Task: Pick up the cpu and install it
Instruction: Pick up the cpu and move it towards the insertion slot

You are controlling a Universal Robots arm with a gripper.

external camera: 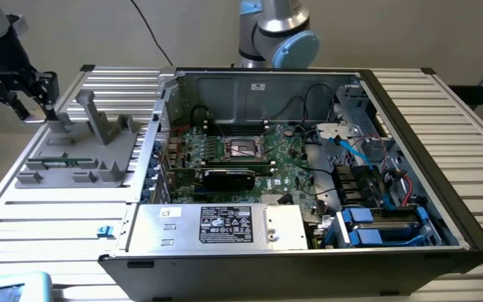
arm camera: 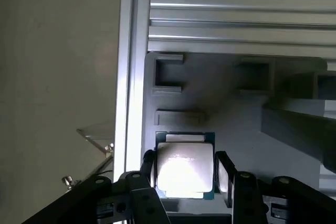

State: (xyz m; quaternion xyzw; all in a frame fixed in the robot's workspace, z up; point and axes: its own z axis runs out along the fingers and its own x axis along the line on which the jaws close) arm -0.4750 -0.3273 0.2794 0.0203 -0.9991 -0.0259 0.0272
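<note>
Black 2-finger gripper [external camera: 25, 100] hovering at the exterior view's far left, over the grey plastic parts fixture [external camera: 82, 154]. Fingers [arm camera: 227, 174] closed on the square silver-topped cpu [arm camera: 185, 165], which is held above the fixture. Open black computer case [external camera: 309, 176] sitting to the right.

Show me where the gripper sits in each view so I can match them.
Exterior view: the gripper is at the exterior view's far left, above the far corner of the grey fixture.
Wrist view: the gripper is at the cpu, over the same fixture.
Shared landmark: the grey fixture on the slatted table.
</note>
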